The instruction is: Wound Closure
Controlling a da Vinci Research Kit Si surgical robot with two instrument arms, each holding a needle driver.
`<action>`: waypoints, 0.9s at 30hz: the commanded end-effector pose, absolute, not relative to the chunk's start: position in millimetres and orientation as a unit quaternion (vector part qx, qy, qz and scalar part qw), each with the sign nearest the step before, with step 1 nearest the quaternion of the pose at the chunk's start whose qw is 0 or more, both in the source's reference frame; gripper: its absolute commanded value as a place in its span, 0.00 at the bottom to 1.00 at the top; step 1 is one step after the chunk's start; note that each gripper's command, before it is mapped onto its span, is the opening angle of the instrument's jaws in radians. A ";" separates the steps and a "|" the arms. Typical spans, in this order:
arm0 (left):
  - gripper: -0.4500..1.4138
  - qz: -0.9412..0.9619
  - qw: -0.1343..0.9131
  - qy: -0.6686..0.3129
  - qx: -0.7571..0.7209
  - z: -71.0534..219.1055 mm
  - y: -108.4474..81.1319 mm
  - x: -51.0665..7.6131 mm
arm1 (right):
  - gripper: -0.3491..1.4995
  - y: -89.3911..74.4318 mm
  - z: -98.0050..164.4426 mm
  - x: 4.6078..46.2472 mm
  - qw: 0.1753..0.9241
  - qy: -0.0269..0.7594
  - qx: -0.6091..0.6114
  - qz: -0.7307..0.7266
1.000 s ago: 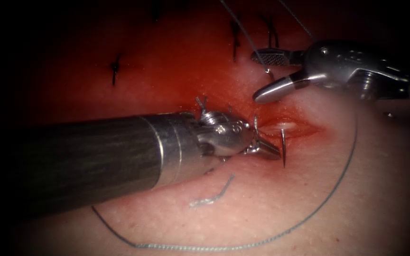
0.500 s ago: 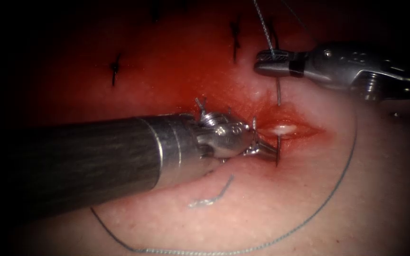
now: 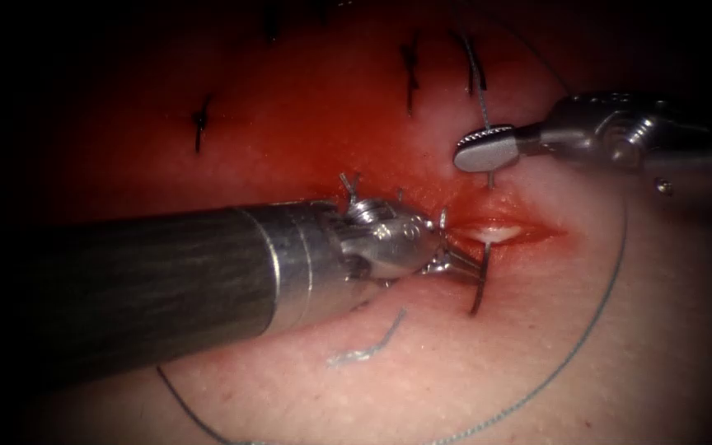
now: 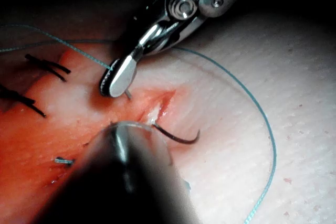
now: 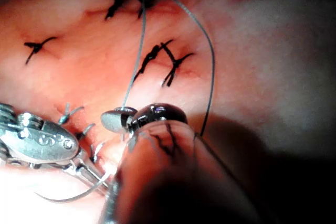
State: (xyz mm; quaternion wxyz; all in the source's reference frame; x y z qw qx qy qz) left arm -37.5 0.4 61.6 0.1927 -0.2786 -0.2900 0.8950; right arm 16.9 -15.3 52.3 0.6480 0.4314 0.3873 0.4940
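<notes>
A: While the open stretch of the cut [image 3: 500, 232] is gaping, what is held by the left tool [image 3: 465, 264]?

B: Not the needle [image 3: 480, 288]; its jaws are pressed on the tissue beside it, at the near lip. One end of the needle is hanging free over the near lip of the cut; the other end is beyond the far lip, in the right tool.

A: And the right tool [image 3: 488, 152]?

B: Its jaws are closed on the tail end of the needle, where the thread [image 3: 595, 317] joins, just beyond the far lip. A short bit of the needle is seen below the jaws, going into the tissue. The thread is laid in a wide loop round the right side of the cut and across the near tissue.

A: Progress?

B: Several dark knotted stitches [image 3: 409, 70] are already placed further back, so that part is judged closed. The stretch in front is not yet bridged. A cut end of thread [image 3: 368, 346] is left lying on the near tissue. Red fluid [image 3: 315, 132] is spread around the stitched part.

A: So, partly done.

B: Agreed, as a judgement only.
</notes>
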 end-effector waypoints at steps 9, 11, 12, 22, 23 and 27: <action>0.00 0.911 0.114 -0.247 -0.309 60.6 0.3 -37.4 | 0.73 -12.7 52.1 16.8 0.641 0.478 0.385 0.461; 0.00 0.910 0.107 -0.249 -0.312 60.5 0.2 -37.3 | 0.76 -12.3 52.2 16.6 0.642 0.486 0.378 0.457; 0.00 0.911 0.098 -0.247 -0.314 60.3 0.1 -37.2 | 0.81 -11.8 52.3 16.3 0.644 0.496 0.367 0.452; 0.00 0.892 0.020 -0.205 -0.402 59.2 1.2 -36.0 | 0.88 -9.5 57.0 12.5 0.647 0.555 0.313 0.418; 0.16 0.890 0.007 -0.196 -0.411 59.2 1.2 -36.0 | 0.87 -9.7 57.3 12.2 0.649 0.557 0.310 0.415; 0.32 0.875 -0.015 -0.167 -0.455 58.7 1.5 -36.0 | 0.82 -10.3 57.7 11.4 0.650 0.559 0.308 0.412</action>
